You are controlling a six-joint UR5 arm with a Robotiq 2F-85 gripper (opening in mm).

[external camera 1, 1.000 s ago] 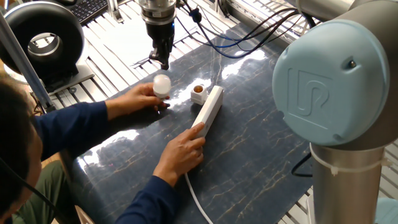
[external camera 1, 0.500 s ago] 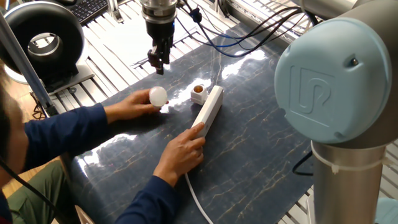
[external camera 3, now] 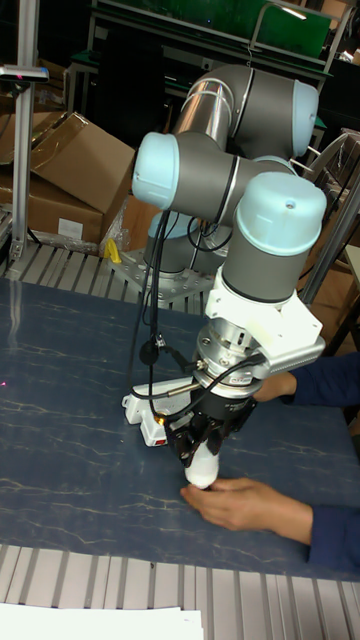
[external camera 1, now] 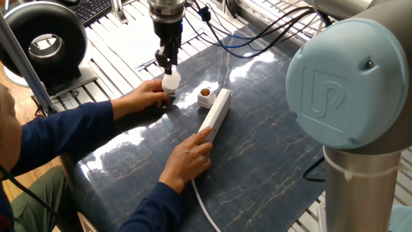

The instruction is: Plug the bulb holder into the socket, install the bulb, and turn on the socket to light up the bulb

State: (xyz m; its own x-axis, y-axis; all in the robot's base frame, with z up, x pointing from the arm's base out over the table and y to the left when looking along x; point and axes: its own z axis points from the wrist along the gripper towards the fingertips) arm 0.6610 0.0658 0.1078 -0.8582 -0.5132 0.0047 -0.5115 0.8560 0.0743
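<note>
Fixed view shows a dark blue marbled mat [external camera 1: 270, 148] over a slatted metal table [external camera 1: 122, 38], with a black ring-shaped device [external camera 1: 45, 38] at upper left. The gripper [external camera 1: 167, 64] pinches the small white bulb [external camera 1: 170, 81] at centre top, dome down by a person's hand [external camera 1: 145, 98]. Just right stands the cube-shaped bulb holder [external camera 1: 205, 95], orange opening up, touching the long white socket [external camera 1: 216, 114], whose near end another hand [external camera 1: 190, 156] holds. Cardboard boxes [external camera 3: 60, 170] sit behind in the tall fixed view; the bulb's base is hidden between the fingers.

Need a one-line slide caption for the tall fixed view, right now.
UR5 claw grips the bulb above the mat while a person's hand steadies it from below.
</note>
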